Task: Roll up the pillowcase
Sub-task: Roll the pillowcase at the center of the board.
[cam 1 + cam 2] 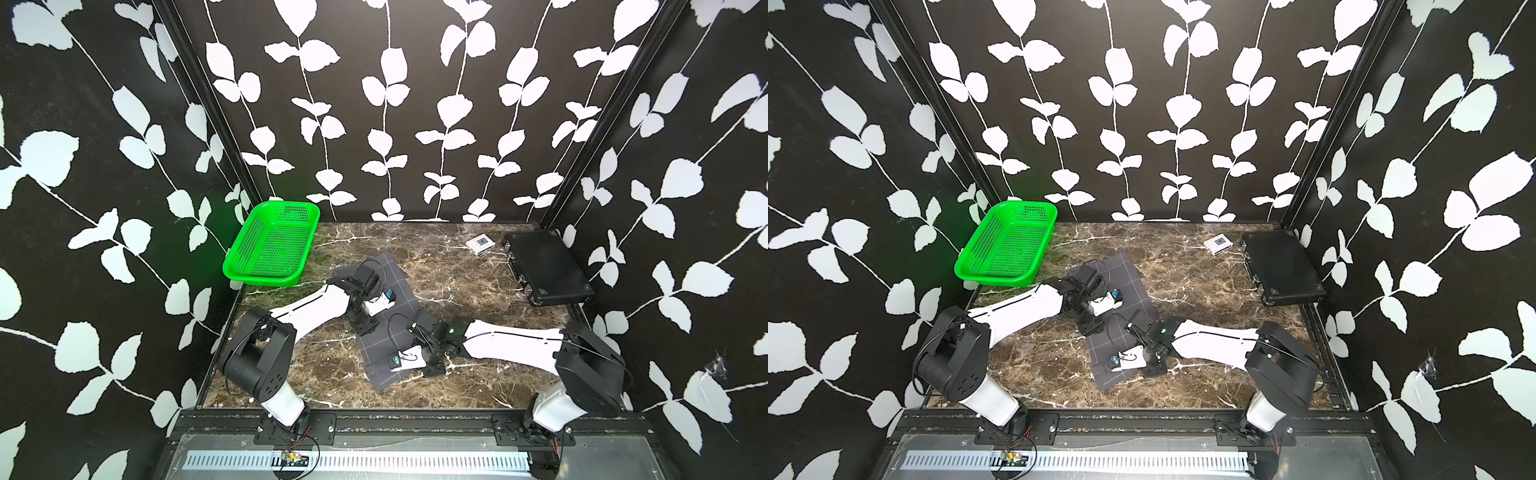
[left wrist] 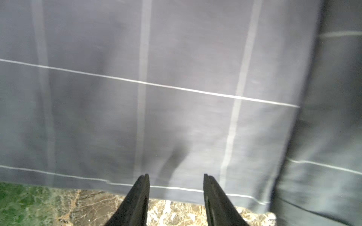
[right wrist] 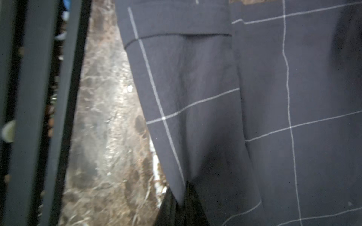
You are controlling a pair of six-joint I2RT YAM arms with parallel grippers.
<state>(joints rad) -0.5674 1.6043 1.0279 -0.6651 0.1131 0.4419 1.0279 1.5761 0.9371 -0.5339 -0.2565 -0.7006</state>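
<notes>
so the pillowcase (image 1: pixel 400 289) is folded into a narrow strip in the middle of the marble table (image 1: pixel 478 270). in both top views its long axis runs from upper centre down to lower centre, leaning a bit.

the right gripper (image 1: pixel 434 370) sits at the strip's lower right corner. in the right wrist view its jaws (image 3: pixel 181 197) look closed on the cloth edge, with fabric running straight into them.

the left gripper (image 1: pixel 363 326) is at the strip's left long edge, about halfway up. in its wrist view the jaws (image 2: pixel 176 176) are partly open with the tips over the hem, and nothing is gripped between them.

my guess is the roll has to travel up the long axis from that lower end. the right arm is clearly nearer the starting edge, and the left one is side-on to it.
</notes>
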